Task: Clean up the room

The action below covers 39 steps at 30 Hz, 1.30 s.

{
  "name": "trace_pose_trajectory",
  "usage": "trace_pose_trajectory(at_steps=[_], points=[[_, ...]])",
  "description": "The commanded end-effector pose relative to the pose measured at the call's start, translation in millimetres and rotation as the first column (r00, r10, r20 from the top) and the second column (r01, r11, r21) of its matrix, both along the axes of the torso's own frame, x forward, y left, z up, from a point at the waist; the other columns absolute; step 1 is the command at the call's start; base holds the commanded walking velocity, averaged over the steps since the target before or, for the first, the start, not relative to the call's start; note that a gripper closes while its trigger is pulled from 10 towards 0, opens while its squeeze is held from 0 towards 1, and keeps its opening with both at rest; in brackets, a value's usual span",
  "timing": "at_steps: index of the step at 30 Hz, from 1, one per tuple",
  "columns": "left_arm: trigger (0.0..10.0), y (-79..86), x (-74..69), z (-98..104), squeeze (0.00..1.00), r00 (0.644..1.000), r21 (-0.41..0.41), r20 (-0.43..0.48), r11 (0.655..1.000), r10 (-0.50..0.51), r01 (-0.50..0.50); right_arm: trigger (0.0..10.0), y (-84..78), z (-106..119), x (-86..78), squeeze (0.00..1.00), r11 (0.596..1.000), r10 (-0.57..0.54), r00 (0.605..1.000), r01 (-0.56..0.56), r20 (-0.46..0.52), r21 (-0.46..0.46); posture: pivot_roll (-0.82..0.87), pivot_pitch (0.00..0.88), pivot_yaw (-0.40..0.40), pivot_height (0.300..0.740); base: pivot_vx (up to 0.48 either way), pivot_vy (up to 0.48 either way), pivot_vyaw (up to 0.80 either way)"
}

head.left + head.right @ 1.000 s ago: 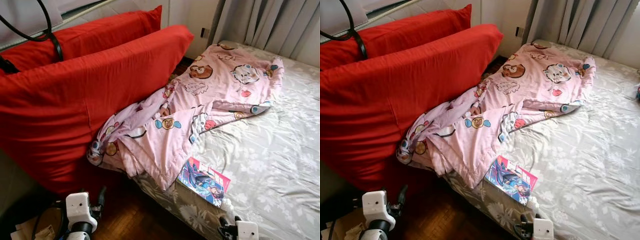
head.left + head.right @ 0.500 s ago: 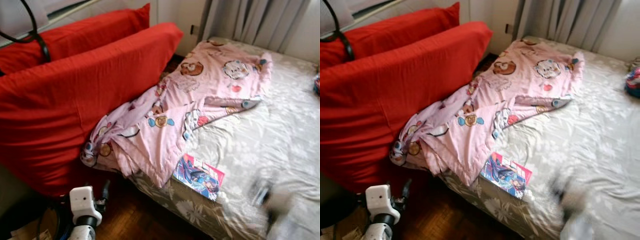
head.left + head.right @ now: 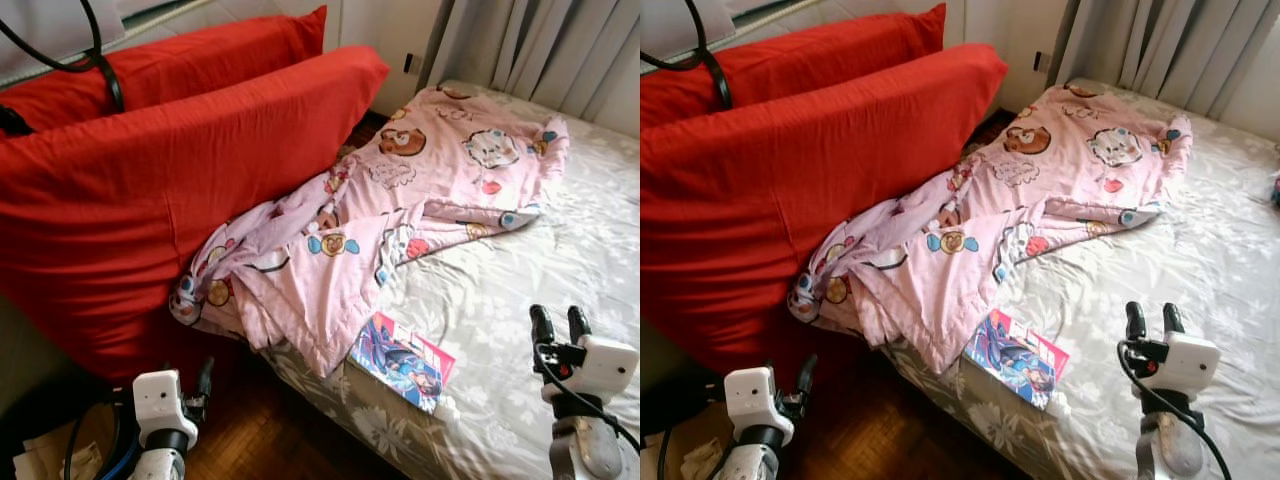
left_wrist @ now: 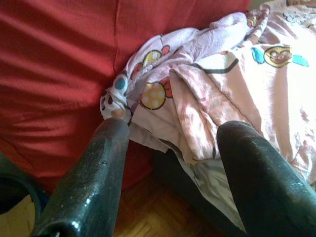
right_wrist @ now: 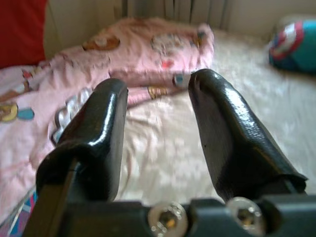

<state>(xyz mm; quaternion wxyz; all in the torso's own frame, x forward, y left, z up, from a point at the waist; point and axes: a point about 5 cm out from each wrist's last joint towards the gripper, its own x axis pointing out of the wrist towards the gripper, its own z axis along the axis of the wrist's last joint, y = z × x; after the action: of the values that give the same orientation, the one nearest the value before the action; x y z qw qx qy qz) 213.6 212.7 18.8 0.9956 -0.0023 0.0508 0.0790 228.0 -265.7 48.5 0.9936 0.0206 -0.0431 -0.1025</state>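
A pink cartoon-print blanket [image 3: 420, 190] lies crumpled across the bed [image 3: 560, 270], one end hanging off the near side against two big red cushions [image 3: 150, 170]. A blue comic book [image 3: 402, 362] rests at the bed's near edge. My right gripper [image 3: 560, 325] is raised over the grey floral sheet to the right of the book, fingers open and empty. My left gripper [image 3: 205, 378] hangs low by the floor beside the cushions, open; its wrist view looks at the blanket's hanging end [image 4: 163, 98].
Grey curtains [image 3: 540, 50] hang behind the bed. A round blue, red and white object [image 5: 294, 44] lies far off on the sheet. Dark parquet floor [image 3: 260, 440] runs between bed and cushions. Black cables [image 3: 70, 65] loop over the cushions, and paper [image 3: 40, 460] lies at bottom left.
My right gripper has risen from the bottom edge of view, through a blurred sweep, to stand over the sheet. The camera swung slightly and returned. The left arm stays low.
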Motion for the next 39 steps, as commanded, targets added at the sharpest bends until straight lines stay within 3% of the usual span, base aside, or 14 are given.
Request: trace_pose_trajectory(at_steps=[1,8,15,19,22,25,29,32,35,39], points=[[10.0,-0.1,-2.2,-2,0.00,1.000,-0.013,-0.020,1.000,-0.001,0.000,10.0,3.2,-7,-3.1,0.00,1.000,0.003,0.999,-0.002,-0.033,0.021,-0.08,0.162,-0.019,0.740,0.000,0.000,0.00],[10.0,-1.8,-2.0,2,0.00,1.000,-0.060,-0.015,0.998,0.004,-0.005,10.0,21.1,-16,6.4,0.00,0.998,0.019,0.996,-0.013,-0.089,0.069,-0.06,0.165,-0.011,0.740,0.000,0.000,0.00],[10.0,-3.0,-2.4,2,0.00,1.000,-0.081,-0.014,0.997,0.018,-0.019,10.0,21.0,-19,11.0,0.00,0.998,0.053,0.991,-0.051,-0.120,0.022,-0.05,0.166,-0.023,0.740,0.000,0.000,0.00],[10.0,-6.4,1.2,6,0.00,1.000,-0.101,-0.002,0.995,0.021,-0.021,10.0,18.6,-30,22.3,0.00,0.992,0.059,0.982,-0.037,-0.180,0.124,-0.04,0.161,-0.032,0.740,0.000,0.000,0.00],[10.0,-7.4,2.9,7,0.00,1.000,-0.109,0.005,0.994,0.026,-0.025,10.0,20.9,-27,33.7,0.00,0.992,0.088,0.976,-0.068,-0.201,0.105,-0.04,0.159,-0.036,0.740,0.000,0.000,0.00],[10.0,-9.1,5.5,12,0.00,0.999,-0.123,0.031,0.992,0.037,-0.033,10.0,34.5,-25,48.6,0.00,0.980,0.171,0.961,-0.143,-0.216,0.139,-0.02,0.151,-0.058,0.740,0.000,0.000,0.00],[10.0,-9.7,5.8,13,0.00,0.998,-0.133,0.037,0.990,0.048,-0.042,10.0,39.0,-27,52.5,0.00,0.975,0.201,0.947,-0.169,-0.252,0.143,-0.03,0.149,-0.059,0.740,0.000,0.000,0.00],[10.0,-11.5,6.0,12,0.00,0.999,-0.141,0.028,0.989,0.045,-0.040,10.0,38.5,-33,53.7,0.00,0.975,0.213,0.919,-0.180,-0.331,0.129,-0.04,0.151,-0.058,0.740,0.000,0.000,0.00],[10.0,-15.7,9.0,12,0.00,0.999,-0.147,0.026,0.989,0.033,-0.029,10.0,60.9,-32,60.6,0.00,0.957,0.281,0.913,-0.241,-0.297,0.164,-0.04,0.151,-0.064,0.740,0.000,0.000,0.00],[10.0,-17.0,9.7,13,0.00,0.999,-0.157,0.032,0.987,0.036,-0.031,10.0,68.6,-28,64.1,0.00,0.952,0.303,0.911,-0.272,-0.279,0.142,-0.03,0.149,-0.072,0.740,0.000,0.000,0.00]])
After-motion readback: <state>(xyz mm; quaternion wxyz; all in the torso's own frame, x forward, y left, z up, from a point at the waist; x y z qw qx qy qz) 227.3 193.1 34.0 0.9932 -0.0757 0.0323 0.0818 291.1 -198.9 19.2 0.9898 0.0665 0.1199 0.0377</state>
